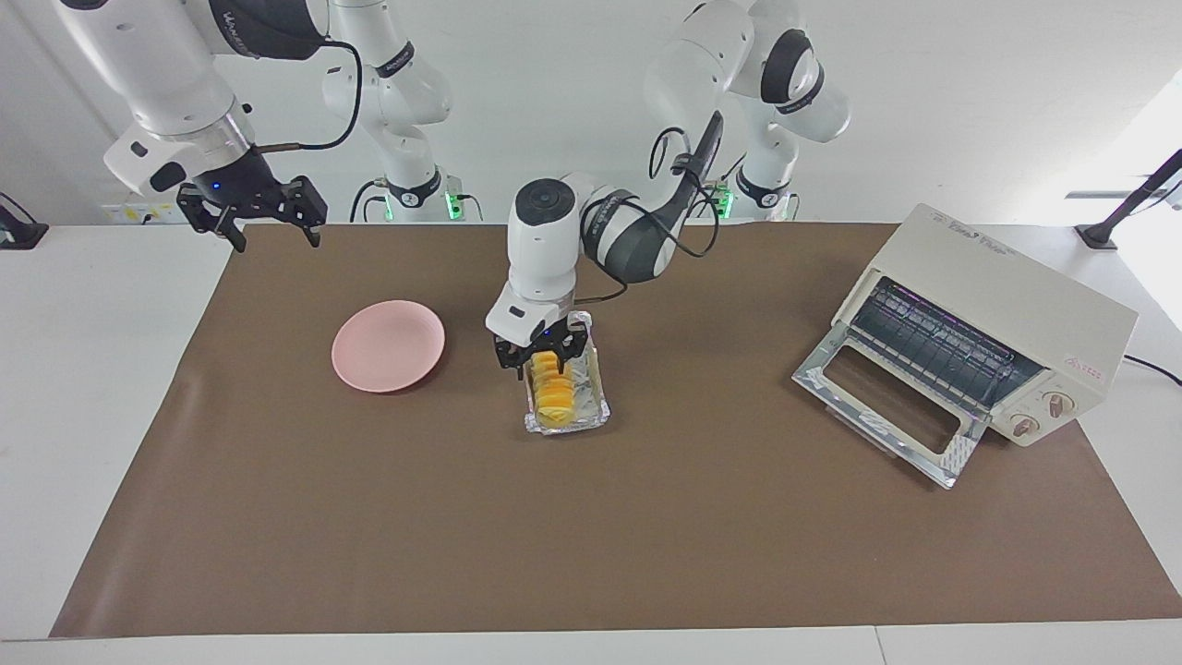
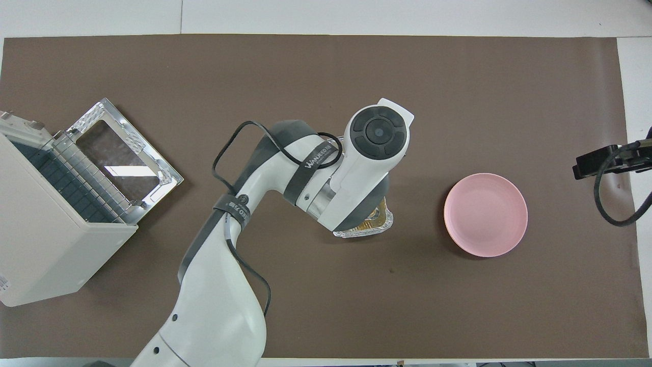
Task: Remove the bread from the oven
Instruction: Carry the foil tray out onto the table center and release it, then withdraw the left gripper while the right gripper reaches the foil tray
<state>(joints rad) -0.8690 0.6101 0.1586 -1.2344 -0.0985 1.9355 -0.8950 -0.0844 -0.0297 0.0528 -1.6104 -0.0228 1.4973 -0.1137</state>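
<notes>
The small golden-yellow ridged bread loaf (image 1: 552, 388) lies in a crinkled silver foil tray (image 1: 596, 406) on the brown worktop (image 1: 646, 536), between the round pink plate (image 1: 388, 344) and the boxy cream-white toaster oven (image 1: 997, 323) with its door down. The left hand (image 1: 541, 362) hangs just over the loaf with fingers spread either side, gripping nothing. The right hand (image 1: 268, 226) waits with fingers apart, raised over the middle of the worktop's edge at its own end.

We saw a bright room with soft, even light. Shadows were faint and short. The pink plate (image 1: 388, 344) had a thin dark shadow on the brown mat (image 1: 591, 517). The oven (image 1: 993, 323) had a small shadow under its open door (image 2: 119, 160), and the glass there showed a white shine from above. A very bright patch glowed at one upper corner of the facing view. Both pictures looked sharp, with straight edges.
</notes>
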